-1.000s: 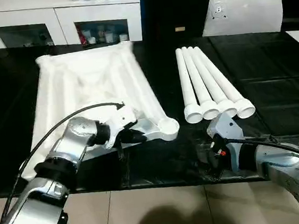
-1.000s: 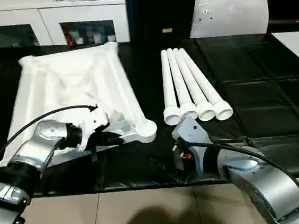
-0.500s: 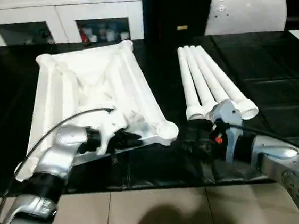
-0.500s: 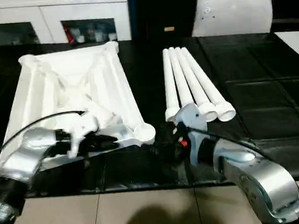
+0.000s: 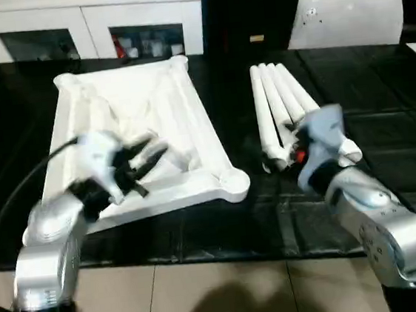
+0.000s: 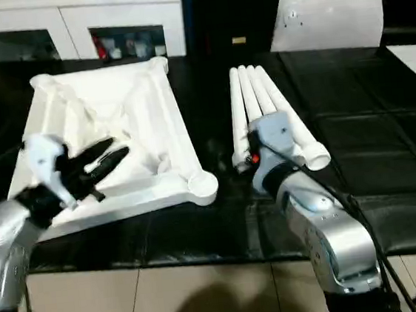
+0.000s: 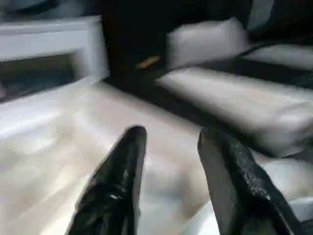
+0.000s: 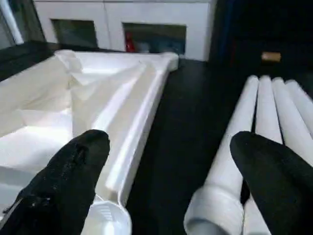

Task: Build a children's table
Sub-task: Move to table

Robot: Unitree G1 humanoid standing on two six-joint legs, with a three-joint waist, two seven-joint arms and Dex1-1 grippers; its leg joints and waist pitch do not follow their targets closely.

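Two arms up: we've got both silver forearms reaching in over the black tabletop [image 5: 201, 231], one on each side.
Left arm: ours comes in from the near left corner and angles up over the near part of the table top [image 5: 180, 107], wrist tipped so the claw points toward the middle.
Left claw [image 5: 145, 157]: fingers spread partway with a clear gap, nothing between them, hanging above the ribbed underside.
Right arm: bent in from the near right, wrist raised, claw end sitting over the wide ends of the legs.
Right claw [image 8: 171, 161]: fingers [image 8: 73, 166] spread wide apart, holding nothing.
Table top: lying underside up on the left half of the tabletop, round corner socket [image 5: 235, 184] at its near right corner.
Legs [image 5: 276, 96]: four white tubes side by side, touching, to the right of the table top with a dark strip between, wide ends toward us.
Background: white cabinet [image 5: 90, 23] at the far edge, white panel [image 5: 346, 18] far right.
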